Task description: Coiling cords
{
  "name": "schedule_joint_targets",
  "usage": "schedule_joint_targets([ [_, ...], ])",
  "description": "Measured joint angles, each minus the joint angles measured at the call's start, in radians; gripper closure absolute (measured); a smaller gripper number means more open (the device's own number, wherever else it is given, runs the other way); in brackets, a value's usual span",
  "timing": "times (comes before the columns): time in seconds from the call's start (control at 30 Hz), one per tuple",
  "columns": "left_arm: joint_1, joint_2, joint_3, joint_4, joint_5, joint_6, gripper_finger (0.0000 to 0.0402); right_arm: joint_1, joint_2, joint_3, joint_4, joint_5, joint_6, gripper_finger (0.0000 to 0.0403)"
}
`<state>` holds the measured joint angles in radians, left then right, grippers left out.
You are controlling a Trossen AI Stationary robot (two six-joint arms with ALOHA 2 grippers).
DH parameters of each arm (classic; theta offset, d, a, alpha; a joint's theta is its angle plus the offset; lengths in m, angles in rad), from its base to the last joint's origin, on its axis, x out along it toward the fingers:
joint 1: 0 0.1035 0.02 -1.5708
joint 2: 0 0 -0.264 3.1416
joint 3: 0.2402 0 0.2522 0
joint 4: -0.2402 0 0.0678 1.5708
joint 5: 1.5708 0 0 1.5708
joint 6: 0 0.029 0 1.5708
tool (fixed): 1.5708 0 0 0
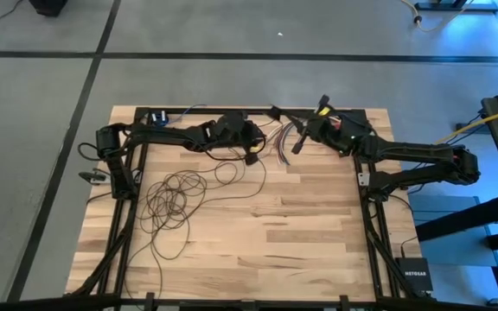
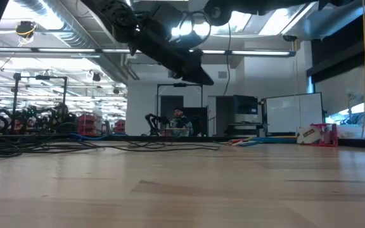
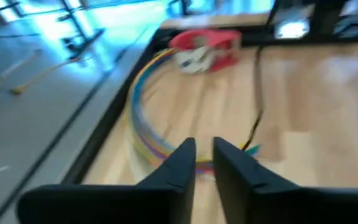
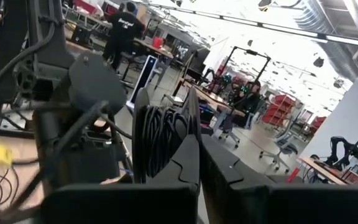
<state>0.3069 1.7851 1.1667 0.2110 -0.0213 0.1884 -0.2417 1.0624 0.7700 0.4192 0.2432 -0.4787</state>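
The cords (image 1: 175, 197) lie in many loose dark loops on the wooden table's left half. One strand (image 1: 247, 186) runs toward the far edge, up to my left gripper (image 1: 252, 157). That gripper (image 3: 205, 155) is open by a narrow gap with nothing between its fingers, just short of the multicoloured wires (image 3: 143, 118). My right gripper (image 1: 297, 142) hangs above the table's far middle, facing the left arm, and it is shut (image 4: 199, 155). A bundle of dark strands (image 4: 158, 143) stands upright beside one of its fingers. My right gripper has the bundle of dark strands (image 4: 160, 134) right against the outer side of one finger (image 4: 188, 146). I cannot tell whether they touch. The thin dark rim of the strands' spool shows between the shut fingers.
The short multicoloured wires (image 1: 275, 142) lie between the two grippers near the far edge. A red and white object (image 3: 207, 48) sits farther along that edge. A small blue item (image 1: 156, 117) is at the far left corner. The table's near and right parts are bare wood (image 1: 301, 233).
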Motion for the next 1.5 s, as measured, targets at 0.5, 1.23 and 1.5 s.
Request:
schedule_joint_targets([
  [0.5, -0.013, 0.138, 0.001, 0.280, 0.142, -0.034, 0.0257, -0.001, 0.001, -0.002, -0.011, -0.019, 0.001, 0.0400],
  [1.23, -0.013, 0.139, 0.002, 0.293, 0.122, -0.031, 0.0277, -0.001, 0.002, -0.002, -0.002, -0.080, 0.002, 0.0400],
  [1.5, -0.013, 0.139, 0.002, 0.282, 0.122, -0.018, 0.0385, -0.001, 0.002, -0.002, -0.005, -0.080, 0.004, 0.0400],
])
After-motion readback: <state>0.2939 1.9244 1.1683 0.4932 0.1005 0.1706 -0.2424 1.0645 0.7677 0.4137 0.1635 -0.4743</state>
